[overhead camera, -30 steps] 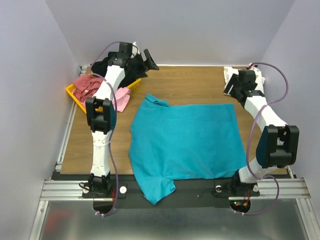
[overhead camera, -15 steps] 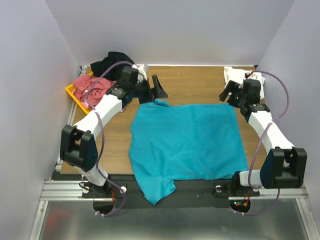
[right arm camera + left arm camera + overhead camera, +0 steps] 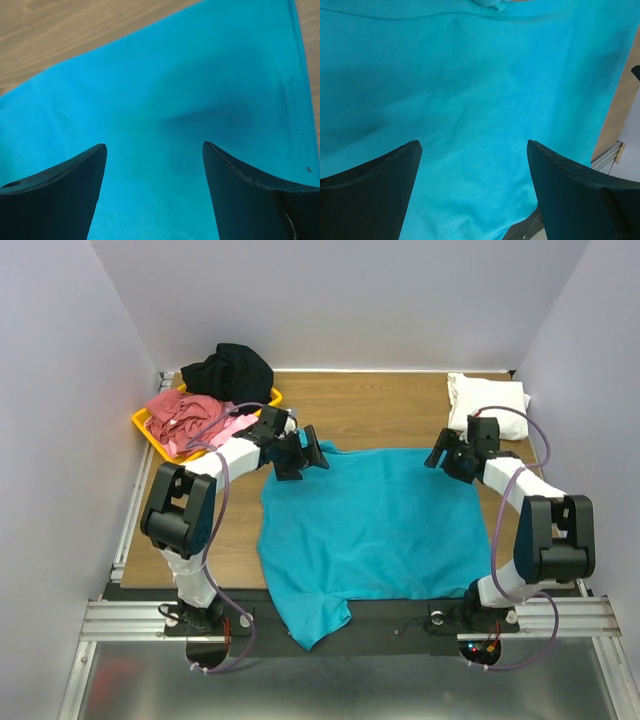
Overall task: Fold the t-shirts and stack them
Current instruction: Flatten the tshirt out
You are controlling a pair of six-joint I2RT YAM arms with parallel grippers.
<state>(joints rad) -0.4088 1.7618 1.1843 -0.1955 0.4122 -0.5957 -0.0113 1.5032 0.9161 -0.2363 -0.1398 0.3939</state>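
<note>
Here, the teal t-shirt (image 3: 370,525) lies spread flat on the counter (image 3: 380,405).
Smooth, one sleeve reaching past the near edge; left fingers (image 3: 370,195) and right fingers (image 3: 250,195) gape wide above its far corners, gripping nothing.

You've got a plain teal-blue t-shirt (image 3: 370,525), a white t-shirt (image 3: 487,400), a black t-shirt (image 3: 228,368), a dusty red t-shirt (image 3: 178,408), a pink t-shirt (image 3: 236,424), a yellow tray (image 3: 145,433) and a brown wood-grain table (image 3: 380,405).
</note>
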